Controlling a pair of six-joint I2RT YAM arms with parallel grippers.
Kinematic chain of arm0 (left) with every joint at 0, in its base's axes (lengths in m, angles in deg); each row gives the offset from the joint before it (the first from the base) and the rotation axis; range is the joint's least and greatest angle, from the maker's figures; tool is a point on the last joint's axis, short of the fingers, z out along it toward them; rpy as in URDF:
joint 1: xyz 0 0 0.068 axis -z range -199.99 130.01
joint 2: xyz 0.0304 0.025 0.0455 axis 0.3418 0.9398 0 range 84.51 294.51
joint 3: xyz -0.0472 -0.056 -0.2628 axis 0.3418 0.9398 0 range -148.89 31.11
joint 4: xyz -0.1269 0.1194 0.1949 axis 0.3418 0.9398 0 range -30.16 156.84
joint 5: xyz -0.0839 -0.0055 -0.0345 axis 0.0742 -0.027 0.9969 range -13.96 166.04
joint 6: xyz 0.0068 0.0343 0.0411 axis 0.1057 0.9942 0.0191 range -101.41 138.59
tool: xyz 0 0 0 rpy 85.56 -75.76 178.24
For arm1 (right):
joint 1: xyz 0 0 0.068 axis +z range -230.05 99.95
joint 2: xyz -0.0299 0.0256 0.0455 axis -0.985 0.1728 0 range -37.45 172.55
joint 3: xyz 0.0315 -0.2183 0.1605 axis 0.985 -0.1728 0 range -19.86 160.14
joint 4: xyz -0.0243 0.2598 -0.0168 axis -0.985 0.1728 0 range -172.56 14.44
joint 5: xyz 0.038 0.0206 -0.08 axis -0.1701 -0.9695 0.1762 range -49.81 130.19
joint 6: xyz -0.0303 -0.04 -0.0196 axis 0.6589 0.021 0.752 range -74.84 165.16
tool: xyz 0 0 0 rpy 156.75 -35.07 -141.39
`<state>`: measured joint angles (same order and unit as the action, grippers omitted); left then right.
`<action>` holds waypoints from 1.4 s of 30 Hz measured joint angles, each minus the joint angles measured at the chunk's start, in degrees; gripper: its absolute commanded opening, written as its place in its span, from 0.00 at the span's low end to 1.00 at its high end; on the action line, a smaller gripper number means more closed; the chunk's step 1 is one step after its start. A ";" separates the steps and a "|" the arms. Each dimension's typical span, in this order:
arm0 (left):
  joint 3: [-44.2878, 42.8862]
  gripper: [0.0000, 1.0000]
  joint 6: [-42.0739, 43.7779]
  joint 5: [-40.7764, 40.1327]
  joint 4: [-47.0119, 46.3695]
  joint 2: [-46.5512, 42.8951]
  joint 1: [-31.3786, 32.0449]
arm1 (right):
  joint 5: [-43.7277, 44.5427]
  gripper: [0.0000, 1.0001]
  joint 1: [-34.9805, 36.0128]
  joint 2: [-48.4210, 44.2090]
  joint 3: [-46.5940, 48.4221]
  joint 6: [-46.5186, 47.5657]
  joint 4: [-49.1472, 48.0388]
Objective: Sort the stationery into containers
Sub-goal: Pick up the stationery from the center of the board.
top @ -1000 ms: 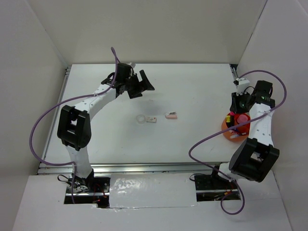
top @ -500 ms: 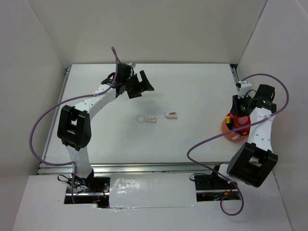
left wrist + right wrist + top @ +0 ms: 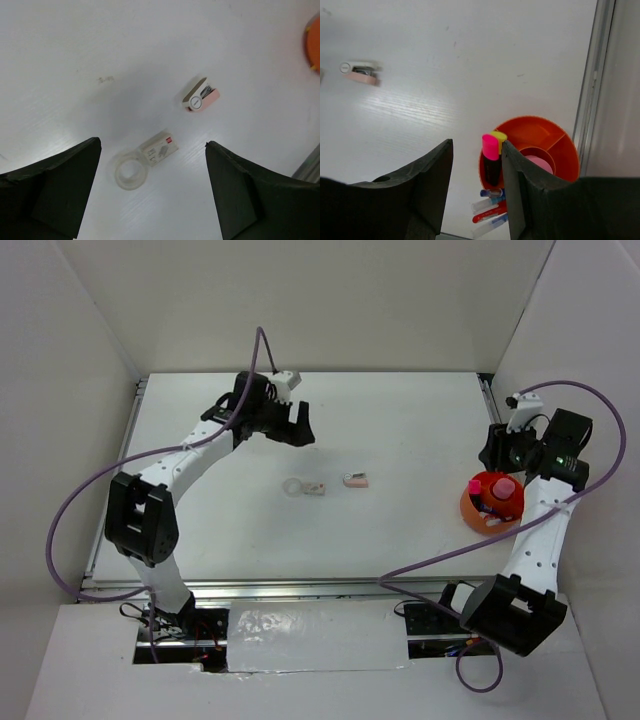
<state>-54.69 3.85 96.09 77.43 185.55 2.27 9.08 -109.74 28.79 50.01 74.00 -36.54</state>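
- Since a second ago, your right gripper (image 3: 503, 448) has risen off the orange cup (image 3: 470, 508), jaws parted and empty; your left gripper (image 3: 293, 426) has turned, jaws wide apart.
- Top view: tape ring (image 3: 293, 487), white eraser (image 3: 316, 489) and pink stapler (image 3: 355, 480) lie well left of the cup.
- Left wrist: the ring touches the white eraser. Judged light, stiff and slick; pinch across its wall.
- Right wrist alone shows the cup's compartments: highlighters (image 3: 491, 160), pens (image 3: 490, 212) and pink tube (image 3: 540, 164) stowed.
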 measured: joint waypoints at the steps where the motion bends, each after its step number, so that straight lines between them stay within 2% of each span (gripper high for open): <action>1: -0.02 0.96 3.39 0.42 0.42 -0.07 0.20 | -0.66 0.50 0.00 -0.20 0.70 -0.92 0.20; 4: -0.02 0.90 12.55 0.48 3.89 0.85 0.94 | -3.06 0.49 0.00 -0.11 2.62 -3.80 1.33; 5: 0.07 0.84 14.97 -0.04 4.96 1.31 1.20 | -3.85 0.48 -0.04 0.09 3.02 -4.63 1.97; 8: 1.90 0.71 19.47 -2.51 6.69 2.80 1.77 | -6.10 0.47 -0.09 1.05 3.56 -7.06 3.91; 10: 3.02 0.66 20.83 -4.61 7.89 3.85 2.01 | -7.30 0.47 -0.09 1.60 3.56 -8.31 5.31; 18: 3.78 0.56 22.08 -10.71 9.97 7.37 1.95 | -10.23 0.46 -0.09 1.55 3.06 -10.67 6.21; 35: 3.78 0.43 21.33 -10.34 11.47 13.14 2.40 | -12.07 0.45 -0.09 1.62 2.75 -10.82 6.36; 38: 3.78 0.38 20.33 -10.23 11.50 14.29 2.89 | -12.66 0.45 0.07 1.62 2.43 -11.06 6.27; 42: 3.43 0.20 19.19 -9.77 11.37 14.97 3.10 | -12.85 0.45 2.25 1.70 1.70 -12.17 6.03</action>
<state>-51.26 23.04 86.32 88.79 200.52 5.38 -3.77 -107.49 30.50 51.71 61.82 -30.51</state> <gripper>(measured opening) 0.281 0.451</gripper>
